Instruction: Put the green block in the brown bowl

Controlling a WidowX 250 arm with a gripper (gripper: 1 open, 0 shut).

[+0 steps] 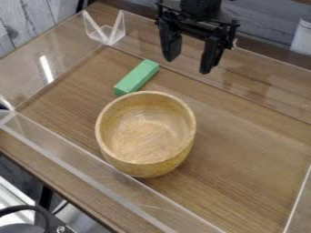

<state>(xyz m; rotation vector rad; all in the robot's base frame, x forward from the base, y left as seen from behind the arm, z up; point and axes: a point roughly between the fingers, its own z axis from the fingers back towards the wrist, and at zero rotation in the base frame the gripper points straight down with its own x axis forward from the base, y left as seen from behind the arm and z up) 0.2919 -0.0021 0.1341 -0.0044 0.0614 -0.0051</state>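
Observation:
The green block [137, 76] lies flat on the wooden table, angled, just behind and left of the brown bowl [147, 131]. The bowl stands upright near the middle with nothing inside but its pale grainy interior. My black gripper [191, 54] hangs pointing down at the back, above the table to the right of the block and behind the bowl. Its fingers are spread apart and hold nothing.
Clear acrylic walls [73, 168] ring the wooden table [243, 146]. A small clear folded stand [105, 27] sits at the back left corner. Bare wood lies right of the bowl.

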